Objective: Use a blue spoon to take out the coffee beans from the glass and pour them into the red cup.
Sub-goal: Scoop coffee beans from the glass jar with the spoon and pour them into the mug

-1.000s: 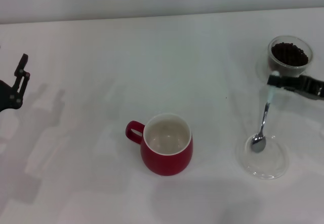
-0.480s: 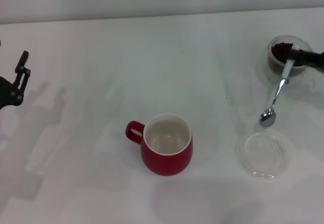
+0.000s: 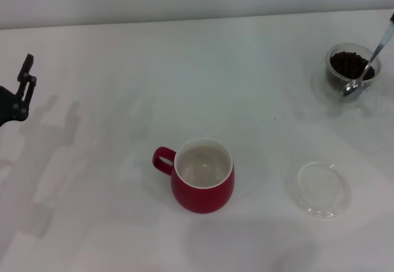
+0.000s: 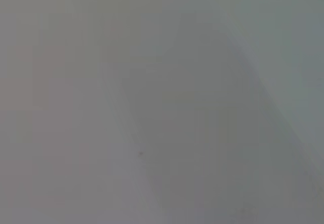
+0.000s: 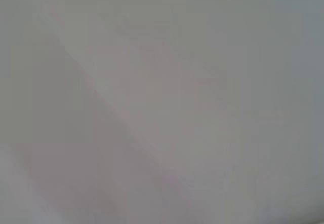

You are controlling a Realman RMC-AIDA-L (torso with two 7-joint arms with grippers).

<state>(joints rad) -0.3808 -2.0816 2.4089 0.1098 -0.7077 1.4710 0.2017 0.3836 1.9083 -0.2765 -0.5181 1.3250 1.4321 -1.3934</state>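
Taking the red cup (image 3: 203, 175) as our landmark, we saw it standing upright on the white table (image 3: 184, 69) nearest the robot, its white inside bare and its small loop handle turned toward the robot's left. Just to the cup's right and about level with it lay a flat clear round dish (image 3: 321, 188), holding nothing. Well to the cup's left and farther back, the left gripper (image 3: 23, 87) hung at the edge of the head view, apart from every object; its fingers stood part open. Farthest from the cup, off to its right and rear, stood the glass (image 3: 351, 70) with the dark coffee beans (image 3: 348, 63) heaped inside. The blue spoon (image 3: 367, 63) slanted down across the glass, its metal bowl at the near rim and its stem running up and out of the head view toward the right. We saw nothing of the right gripper, and both wrist views gave only a plain grey blur.
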